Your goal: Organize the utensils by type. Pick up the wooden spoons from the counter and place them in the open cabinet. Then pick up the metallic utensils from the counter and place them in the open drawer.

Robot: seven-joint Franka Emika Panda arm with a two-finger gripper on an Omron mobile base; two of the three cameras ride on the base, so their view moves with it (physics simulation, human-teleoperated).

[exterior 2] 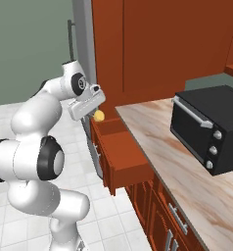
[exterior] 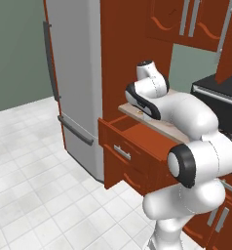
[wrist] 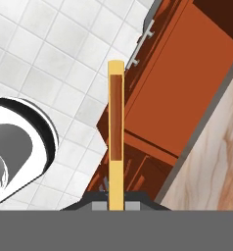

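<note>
Yellow wood is what I'm holding: the small wooden spoon (wrist: 116,137) stands up the middle of the hand view, its handle end pinched at the bottom where my hand (wrist: 116,202) is clenched on it. In the right base view my hand (exterior 2: 91,105) sits left of centre, over the open drawer (exterior 2: 121,154), with the spoon's yellow bowl (exterior 2: 99,115) poking out just below it. Tabletop (exterior 2: 187,162), pinkish marble, runs to the lower right with a black oven (exterior 2: 209,127) on it. Spoon looks light, stiff, smooth, not fragile; the edge-on grip low on the handle could let it swivel, so closer to mid-handle seems safer. Wood belongs in the cabinet, not this drawer; I can't tell which cabinet is open.
</note>
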